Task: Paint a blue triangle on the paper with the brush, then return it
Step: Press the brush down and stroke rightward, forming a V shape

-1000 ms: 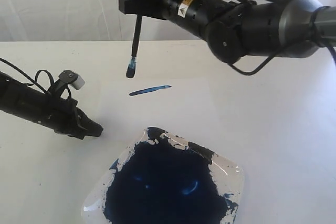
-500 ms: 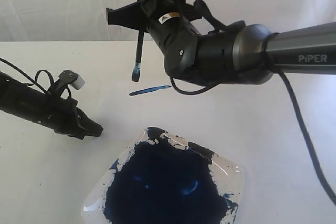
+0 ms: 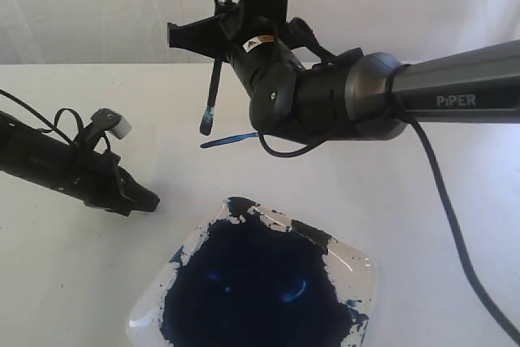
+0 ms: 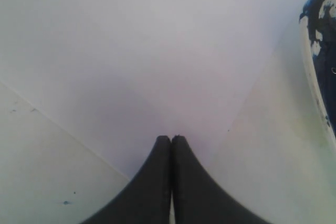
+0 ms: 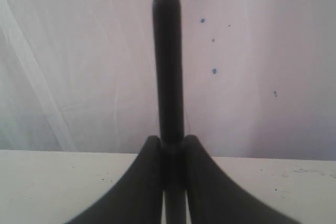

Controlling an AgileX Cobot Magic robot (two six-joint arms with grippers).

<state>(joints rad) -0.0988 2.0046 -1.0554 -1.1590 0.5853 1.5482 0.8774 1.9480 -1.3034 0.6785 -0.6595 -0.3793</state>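
- Two arms are in view: the right gripper [image 3: 217, 38] reaches in from the right and hangs over the paper [image 3: 183, 172], while the left gripper [image 3: 143, 199] lies low near the table [image 3: 65, 282] on the left side.
- Right fingers [image 5: 149, 153] are pinching the brush [image 3: 214, 79] by its black handle. In the wrist view the handle [image 5: 166, 66] stands straight up out of the closed tips [image 5: 169, 142].
- The brush hangs nearly upright, leaning a little, bristles down (tip stained blue). In the exterior view the tip sits just above the left end of the painted mark and apart from it; whether it touches the sheet I cannot tell.
- Only a single thin slanted blue stroke is on the paper, not yet a triangle, blunt at its left end, its right end hidden behind the right arm.
- Left fingers [image 4: 157, 156] are pressed together with nothing between them; their tips [image 4: 171, 139] rest over the pale sheet [image 4: 131, 61] near its edge.
- A clear paint tray [image 3: 367, 270] holding a dark blue pool sits at the near edge of the paper. Its smeared rim [image 4: 314, 77] also shows in the left wrist view.
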